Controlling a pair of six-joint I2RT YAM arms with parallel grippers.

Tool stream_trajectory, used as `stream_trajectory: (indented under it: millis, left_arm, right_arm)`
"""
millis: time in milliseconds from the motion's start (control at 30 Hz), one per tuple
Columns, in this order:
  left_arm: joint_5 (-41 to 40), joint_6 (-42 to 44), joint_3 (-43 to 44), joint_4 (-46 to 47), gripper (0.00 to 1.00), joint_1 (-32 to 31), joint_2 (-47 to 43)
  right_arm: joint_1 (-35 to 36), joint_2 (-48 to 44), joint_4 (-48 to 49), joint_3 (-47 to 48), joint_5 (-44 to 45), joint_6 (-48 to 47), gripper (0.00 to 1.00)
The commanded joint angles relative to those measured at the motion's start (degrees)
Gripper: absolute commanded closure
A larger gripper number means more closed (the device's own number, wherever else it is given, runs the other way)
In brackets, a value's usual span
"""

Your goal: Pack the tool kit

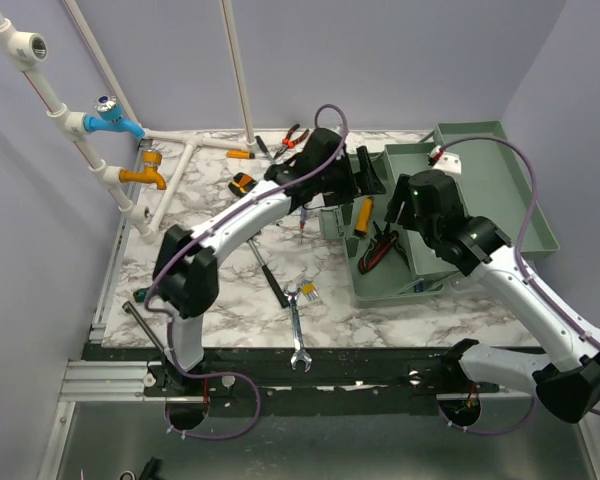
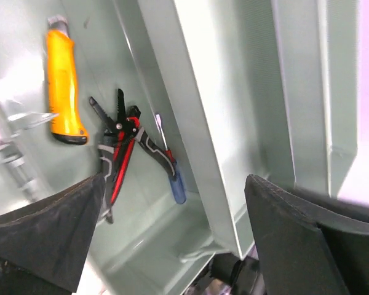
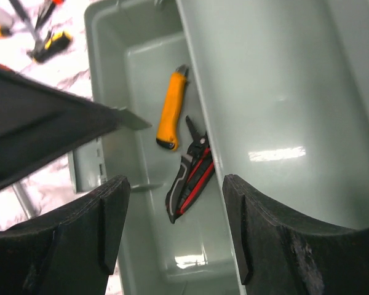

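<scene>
The grey-green toolbox [image 1: 390, 285] stands open at the right of the table, its lid [image 1: 515, 190] folded back. In it lie an orange-handled tool [image 1: 364, 215], red-and-black pliers [image 1: 380, 248] and a blue-handled screwdriver [image 2: 176, 179]. My left gripper [image 1: 372, 178] is open over the box's far end; a pale green inner wall [image 2: 197, 123] runs between its fingers [image 2: 175, 243]. My right gripper [image 1: 402, 205] is open above the box [image 3: 175, 236], with the pliers [image 3: 190, 175] and orange tool [image 3: 172, 110] below it.
Loose tools lie on the marble table: a wrench [image 1: 296, 335], red-handled pliers [image 1: 292, 137], an orange-handled screwdriver [image 1: 242, 154], a yellow-and-black tape measure [image 1: 243, 184] and a dark-handled tool [image 1: 270, 272]. White pipes with blue [image 1: 115, 122] and orange taps stand at the back left.
</scene>
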Motion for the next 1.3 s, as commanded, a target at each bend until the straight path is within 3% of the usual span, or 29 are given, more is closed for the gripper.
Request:
stream_trajectory:
  millis: [0,200,333,500,633,800,1000,1267]
  left_arm:
    - [-4.8,9.1,-7.6,-3.1,0.01,4.2,-15.4]
    - [-6.5,13.4,-25.5,-3.0,0.01,10.8,-30.7]
    - [-15.4,15.7,-34.4,-7.6,0.01,11.2,-38.4]
    - [-25.6,12.1,-45.2,-9.6,0.01,12.6,-44.8]
    - [-26.6,10.3,-52.4,-8.2,0.06,15.0,-48.3]
    - [-31.3,5.6,-55.9,-12.0,0.12,17.7,-50.9]
    - [-27.1,5.9,-60.0,-7.9,0.14,19.2,-53.2]
    - [-21.8,1.8,-55.9,-4.0,0.16,18.2,-41.3]
  right_arm:
    - [-0.1,3.7,-2.1,4.2,-8.1,-0.9,0.29]
    - [0.0,8.8,-0.7,6.3,-13.6,-0.2,0.28]
    - [0.7,12.6,1.7,7.2,-19.7,0.6,0.31]
    - [5.6,18.0,4.0,9.9,-21.5,1.3,0.34]
    - [11.5,23.0,4.4,13.2,-19.9,2.0,0.34]
    - [16.7,27.4,7.3,13.3,-22.2,1.3,0.36]
    - [20.6,29.6,11.2,8.5,-23.2,1.9,0.39]
    - [20.9,25.7,12.7,3.5,-23.3,0.5,0.42]
